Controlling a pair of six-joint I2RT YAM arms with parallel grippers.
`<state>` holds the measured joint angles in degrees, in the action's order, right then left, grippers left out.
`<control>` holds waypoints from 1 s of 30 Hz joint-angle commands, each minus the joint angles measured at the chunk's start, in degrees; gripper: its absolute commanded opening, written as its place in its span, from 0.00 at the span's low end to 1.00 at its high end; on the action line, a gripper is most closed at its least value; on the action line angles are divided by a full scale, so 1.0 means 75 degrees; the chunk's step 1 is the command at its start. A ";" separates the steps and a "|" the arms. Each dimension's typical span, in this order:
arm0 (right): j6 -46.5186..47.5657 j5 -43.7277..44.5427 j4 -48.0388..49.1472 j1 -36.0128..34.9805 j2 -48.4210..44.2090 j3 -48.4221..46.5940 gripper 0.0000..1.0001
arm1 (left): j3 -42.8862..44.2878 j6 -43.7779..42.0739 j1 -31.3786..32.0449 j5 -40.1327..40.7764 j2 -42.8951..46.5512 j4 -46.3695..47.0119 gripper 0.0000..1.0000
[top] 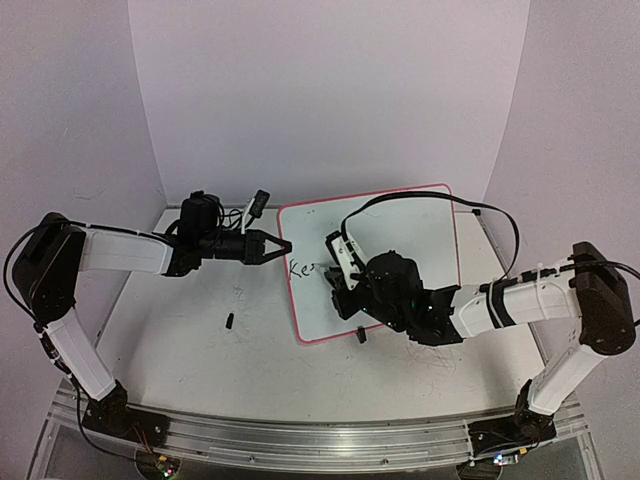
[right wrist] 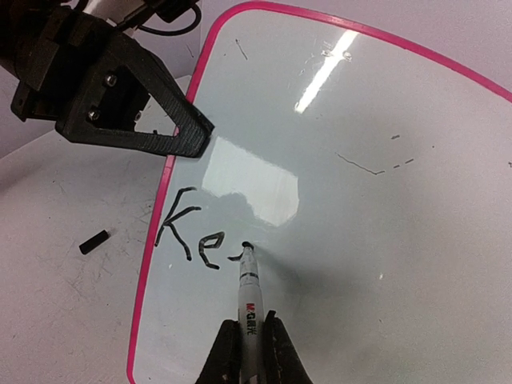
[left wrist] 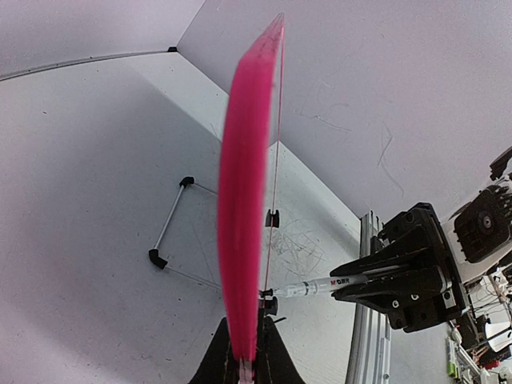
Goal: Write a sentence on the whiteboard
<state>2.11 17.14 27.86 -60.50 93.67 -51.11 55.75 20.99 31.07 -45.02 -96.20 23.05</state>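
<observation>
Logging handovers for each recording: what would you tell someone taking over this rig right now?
Left claw: shut on the left rim of the whiteboard.
Right claw: shut on the marker, its tip touching the board.
Done: the sentence reads "Ke" so far, with a third letter just started.
Left: all the remaining letters.

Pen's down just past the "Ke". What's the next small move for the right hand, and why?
Probably curl the marker tip round into a second e: only "Ke" stands on the whiteboard, with a short unfinished stroke at the tip. The right hand grips the marker and the left hand pinches the board's pink edge, so nothing needs resetting.
</observation>
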 commanded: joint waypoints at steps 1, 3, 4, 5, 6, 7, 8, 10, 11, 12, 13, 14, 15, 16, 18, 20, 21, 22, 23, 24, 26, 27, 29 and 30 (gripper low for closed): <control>0.0007 -0.0103 0.0142 0.0057 0.0094 -0.0221 0.00 | 0.0049 -0.0177 -0.0008 -0.0076 0.0254 0.0349 0.08; -0.0026 -0.0138 0.0097 0.0056 0.0085 -0.0189 0.00 | 0.0047 -0.0183 -0.0006 -0.0073 0.0255 0.0345 0.08; -0.0034 -0.0152 0.0078 0.0053 0.0085 -0.0173 0.00 | 0.0051 -0.0184 -0.0006 -0.0074 0.0256 0.0348 0.08; -0.0056 -0.0162 0.0052 0.0058 0.0090 -0.0153 0.00 | 0.0053 -0.0186 -0.0006 -0.0072 0.0271 0.0347 0.08; -0.0066 -0.0171 0.0024 0.0055 0.0086 -0.0134 0.00 | 0.0047 -0.0186 -0.0003 -0.0069 0.0273 0.0347 0.08; -0.0085 -0.0184 0.0009 0.0058 0.0085 -0.0115 0.00 | 0.0045 -0.0186 -0.0005 -0.0073 0.0271 0.0343 0.08; -0.0101 -0.0197 -0.0011 0.0057 0.0082 -0.0094 0.00 | 0.0045 -0.0186 -0.0006 -0.0072 0.0270 0.0343 0.08; -0.0126 -0.0210 -0.0043 0.0060 0.0075 -0.0048 0.00 | 0.0052 -0.0186 -0.0006 -0.0069 0.0270 0.0348 0.08; -0.0144 -0.0216 -0.0057 0.0052 0.0064 -0.0026 0.00 | 0.0048 -0.0186 -0.0006 -0.0068 0.0268 0.0348 0.08; -0.0151 -0.0228 -0.0071 0.0056 0.0053 -0.0005 0.00 | 0.0051 -0.0186 -0.0006 -0.0071 0.0267 0.0347 0.08; -0.0159 -0.0232 -0.0077 0.0050 0.0043 0.0008 0.00 | 0.0047 -0.0187 -0.0006 -0.0076 0.0258 0.0348 0.08; -0.0167 -0.0237 -0.0086 0.0049 0.0035 0.0026 0.00 | 0.0044 -0.0187 -0.0006 -0.0078 0.0254 0.0348 0.08; -0.0176 -0.0242 -0.0098 0.0055 0.0027 0.0047 0.00 | 0.0045 -0.0186 -0.0006 -0.0076 0.0254 0.0348 0.08; -0.0186 -0.0245 -0.0101 0.0054 0.0018 0.0058 0.00 | 0.0047 -0.0186 -0.0006 -0.0077 0.0252 0.0349 0.08; -0.0188 -0.0237 -0.0123 0.0042 0.0015 0.0074 0.00 | 0.0050 -0.0186 -0.0006 -0.0076 0.0246 0.0349 0.08; -0.0207 -0.0263 -0.0147 0.0050 -0.0002 0.0091 0.00 | 0.0047 -0.0186 -0.0006 -0.0076 0.0258 0.0349 0.08; -0.0216 -0.0267 -0.0157 0.0049 -0.0016 0.0108 0.00 | 0.0050 -0.0186 -0.0006 -0.0077 0.0258 0.0349 0.08; -0.0222 -0.0272 -0.0163 0.0047 -0.0036 0.0131 0.00 | 0.0048 -0.0186 -0.0006 -0.0079 0.0262 0.0349 0.08; -0.0222 -0.0265 -0.0176 0.0044 -0.0040 0.0144 0.00 | 0.0049 -0.0186 -0.0006 -0.0071 0.0258 0.0349 0.08; -0.0223 -0.0257 -0.0189 0.0042 -0.0047 0.0157 0.00 | 0.0049 -0.0186 -0.0006 -0.0068 0.0255 0.0349 0.08; -0.0223 -0.0243 -0.0214 0.0049 -0.0065 0.0188 0.00 | 0.0048 -0.0186 -0.0005 -0.0069 0.0254 0.0346 0.08; -0.0223 -0.0236 -0.0222 0.0048 -0.0072 0.0198 0.00 | 0.0045 -0.0186 -0.0002 -0.0073 0.0256 0.0348 0.08; -0.0223 -0.0215 -0.0233 0.0048 -0.0096 0.0217 0.00 | 0.0045 -0.0186 -0.0006 -0.0077 0.0254 0.0347 0.08; -0.0223 -0.0204 -0.0235 0.0045 -0.0102 0.0228 0.00 | 0.0044 -0.0186 -0.0006 -0.0076 0.0253 0.0348 0.08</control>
<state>1.23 15.09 27.31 -60.41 93.67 -50.46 55.75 20.99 31.07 -45.04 -96.20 23.03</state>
